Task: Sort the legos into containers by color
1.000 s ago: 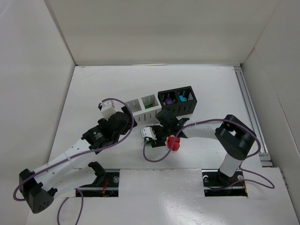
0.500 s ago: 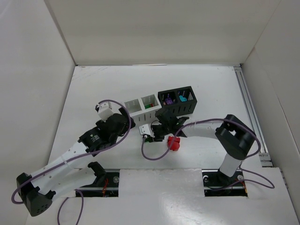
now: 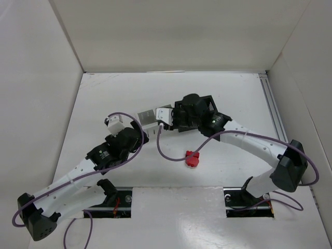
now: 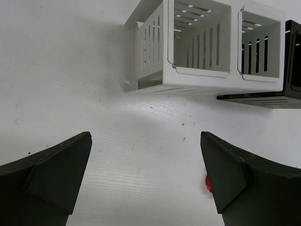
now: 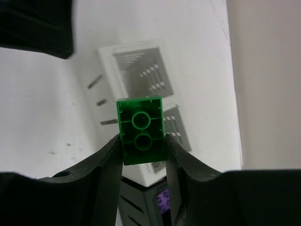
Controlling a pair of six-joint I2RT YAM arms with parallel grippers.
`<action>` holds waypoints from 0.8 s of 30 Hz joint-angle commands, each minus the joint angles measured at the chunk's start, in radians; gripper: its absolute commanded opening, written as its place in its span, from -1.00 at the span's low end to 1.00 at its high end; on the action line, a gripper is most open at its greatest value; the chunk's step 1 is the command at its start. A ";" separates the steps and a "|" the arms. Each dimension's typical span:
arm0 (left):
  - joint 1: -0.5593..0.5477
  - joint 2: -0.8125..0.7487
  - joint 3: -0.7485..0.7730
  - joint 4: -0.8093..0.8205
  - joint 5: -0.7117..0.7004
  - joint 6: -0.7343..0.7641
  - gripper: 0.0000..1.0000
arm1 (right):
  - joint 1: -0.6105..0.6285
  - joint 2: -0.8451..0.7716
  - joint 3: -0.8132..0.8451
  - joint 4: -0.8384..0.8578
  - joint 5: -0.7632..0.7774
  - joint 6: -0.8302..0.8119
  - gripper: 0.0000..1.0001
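Note:
My right gripper (image 5: 141,147) is shut on a green lego (image 5: 140,117) and holds it in the air above the white container (image 5: 136,66), which has two cells. In the top view the right gripper (image 3: 168,122) hangs over that container's right cell, with only the left cell (image 3: 146,118) showing. The black container (image 3: 211,104) is mostly hidden under the right arm, and a purple lego (image 5: 163,201) lies in it. A red lego (image 3: 192,158) lies on the table. My left gripper (image 3: 141,134) (image 4: 146,181) is open and empty, just in front of the white container (image 4: 197,47).
White walls enclose the table on the left, back and right. A metal rail (image 3: 275,119) runs along the right edge. Purple cables loop from both arms over the table near the red lego. The black container's edge (image 4: 294,61) shows at the right of the left wrist view.
My right gripper has risen from the table beside the red lego and swung back over the white container with the green lego. My left arm has drawn slightly back and left.

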 commanded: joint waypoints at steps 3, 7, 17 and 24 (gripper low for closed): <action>-0.001 0.003 -0.005 0.011 0.026 0.012 1.00 | -0.087 0.126 0.119 -0.070 0.075 0.045 -0.55; -0.001 0.012 -0.014 0.036 0.055 0.038 1.00 | -0.098 0.193 0.173 -0.065 0.111 0.054 -0.48; -0.001 0.061 -0.014 0.105 0.113 0.093 1.00 | -0.098 0.163 0.125 -0.045 0.112 0.034 0.50; -0.001 0.081 -0.014 0.126 0.151 0.121 1.00 | -0.098 -0.007 -0.008 -0.035 0.084 0.042 0.65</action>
